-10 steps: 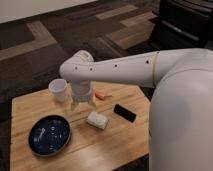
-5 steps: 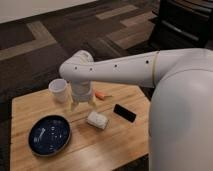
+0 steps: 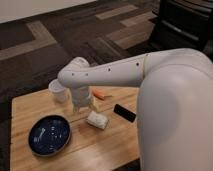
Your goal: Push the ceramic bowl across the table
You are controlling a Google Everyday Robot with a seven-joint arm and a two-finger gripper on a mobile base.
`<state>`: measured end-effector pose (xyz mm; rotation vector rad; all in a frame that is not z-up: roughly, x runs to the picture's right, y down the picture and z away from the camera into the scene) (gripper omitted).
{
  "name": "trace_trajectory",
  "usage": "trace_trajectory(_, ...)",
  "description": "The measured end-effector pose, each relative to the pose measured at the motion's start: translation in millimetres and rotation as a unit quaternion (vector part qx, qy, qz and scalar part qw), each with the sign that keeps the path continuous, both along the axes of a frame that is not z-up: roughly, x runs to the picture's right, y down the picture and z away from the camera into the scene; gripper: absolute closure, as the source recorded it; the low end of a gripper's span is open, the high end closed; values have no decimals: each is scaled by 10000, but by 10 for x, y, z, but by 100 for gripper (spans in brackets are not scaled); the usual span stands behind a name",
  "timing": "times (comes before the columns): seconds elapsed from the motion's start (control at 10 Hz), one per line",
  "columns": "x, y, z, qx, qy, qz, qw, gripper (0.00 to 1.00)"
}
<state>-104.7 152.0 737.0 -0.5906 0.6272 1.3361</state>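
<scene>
**A:** What has changed over the last second?

**B:** The arm has moved. The robot's gripper (image 3: 82, 105), at the end of the smooth white arm (image 3: 112, 72), hangs just left of the frame's centre, a little lower than it was a second ago. The glossy dark navy-blue ceramic bowl (image 3: 49, 135) has not shifted. It sits at the lower left of the frame on the light butcher-block wooden table (image 3: 27, 107).

**A:** Is the gripper touching the bowl?

**B:** No, they are clearly apart. The gripper is between the small white cylindrical cup (image 3: 58, 91) and a slim orange item (image 3: 100, 94). A crumpled white packet (image 3: 97, 120) lies just below it in the frame, and a flat black rectangular object (image 3: 124, 112) lies to the right.

**A:** Is the gripper spread or pressed together?

**B:** It is partly spread.

**A:** So where does the task stand?

**B:** I judge that the push has not begun. The gripper would first have to travel toward the lower left and meet the bowl's rim without clipping the cup.
</scene>
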Motion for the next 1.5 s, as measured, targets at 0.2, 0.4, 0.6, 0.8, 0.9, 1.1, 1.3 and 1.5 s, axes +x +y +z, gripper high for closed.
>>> trace_trajectory(0.2,-17,173,106,-169,-24,-92,9998,35)
trace_trajectory(0.4,-61,282,178,-285,-61,-224,9993,35)
trace_trajectory(0.6,-176,334,218,-357,-158,-405,9984,35)
trace_trajectory(0.8,-456,296,210,-347,-472,-794,9951,35)
trace_trajectory(0.9,-703,303,213,-362,-778,-1097,9903,35)
trace_trajectory(1.1,-1453,338,255,-364,-1632,-1803,9693,35)
trace_trajectory(1.3,-2292,282,244,-274,-2508,-2408,9372,35)
trace_trajectory(1.5,-2646,-27,210,-91,-2828,-2827,9165,35)
